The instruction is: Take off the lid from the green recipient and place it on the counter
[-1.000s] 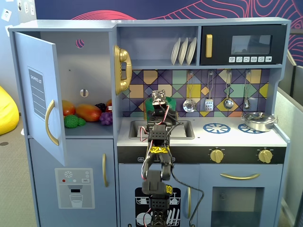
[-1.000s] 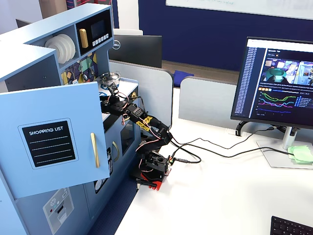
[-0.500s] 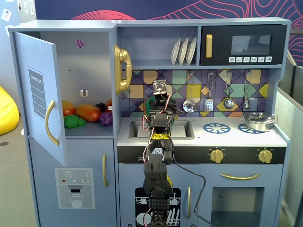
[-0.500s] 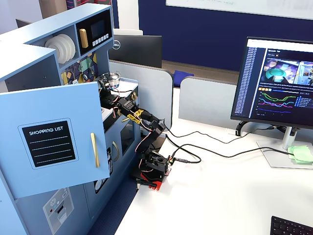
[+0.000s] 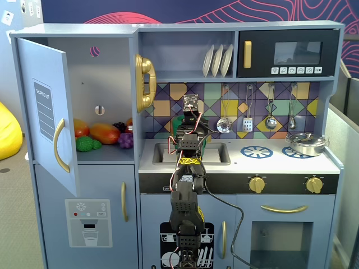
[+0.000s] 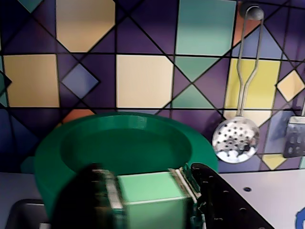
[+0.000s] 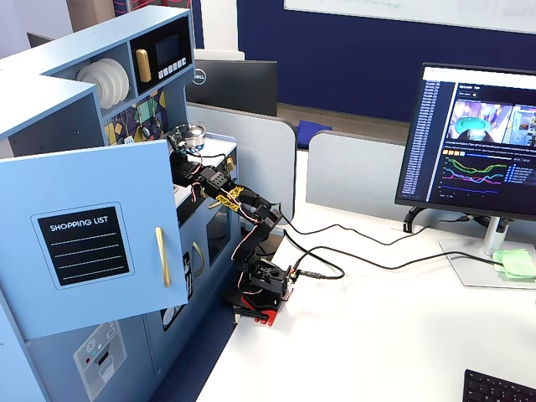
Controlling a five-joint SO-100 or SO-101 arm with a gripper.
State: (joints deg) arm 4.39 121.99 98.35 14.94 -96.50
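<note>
In the wrist view my gripper (image 6: 147,188) is shut on the light-green block handle (image 6: 150,202) of the lid (image 6: 128,143). The lid is a dark-green round disc with a recessed middle. It spreads out beyond the jaws in front of the tiled backsplash. In a fixed view the gripper (image 5: 193,140) is over the sink (image 5: 219,154) of the counter (image 5: 269,163), and a sliver of dark green (image 5: 206,143) shows beside it. The green recipient is hidden by the arm and the lid. The arm also shows in another fixed view (image 7: 243,209).
A silver pan (image 5: 305,144) sits on the right burner. A skimmer (image 6: 235,140) and other utensils hang on the backsplash. The fridge door (image 5: 47,112) stands open at left, with toy fruit (image 5: 101,134) inside. Plates (image 5: 217,60) stand on the shelf above.
</note>
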